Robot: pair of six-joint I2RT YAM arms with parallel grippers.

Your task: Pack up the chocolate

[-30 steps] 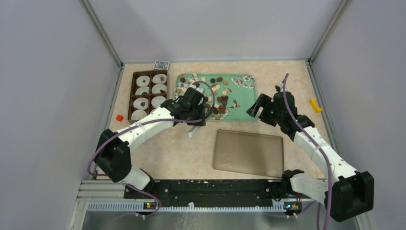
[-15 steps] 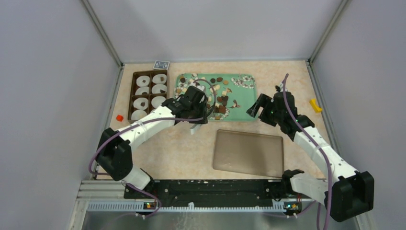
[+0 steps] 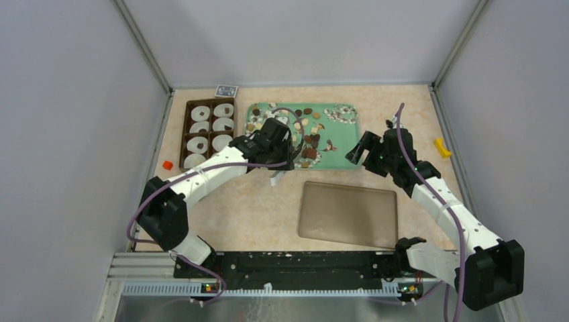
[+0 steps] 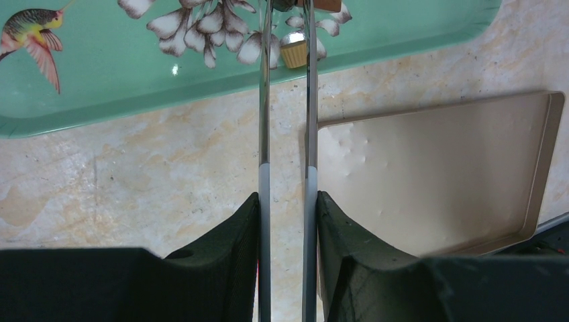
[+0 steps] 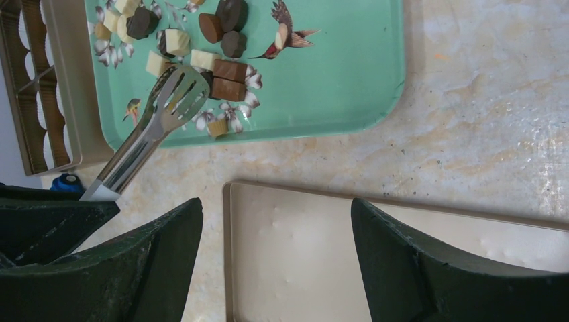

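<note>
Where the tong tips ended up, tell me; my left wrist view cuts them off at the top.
Observer: The tips of the tongs sit over the tray, against a cluster of brown and cream chocolate.
Operator: Report the other arm.
Observer: The right end effector is open and empty, above the lid by its tray-side edge.
Operator: Locate the box.
Observer: The box lies left of the tray, with white cups in its compartments.
</note>
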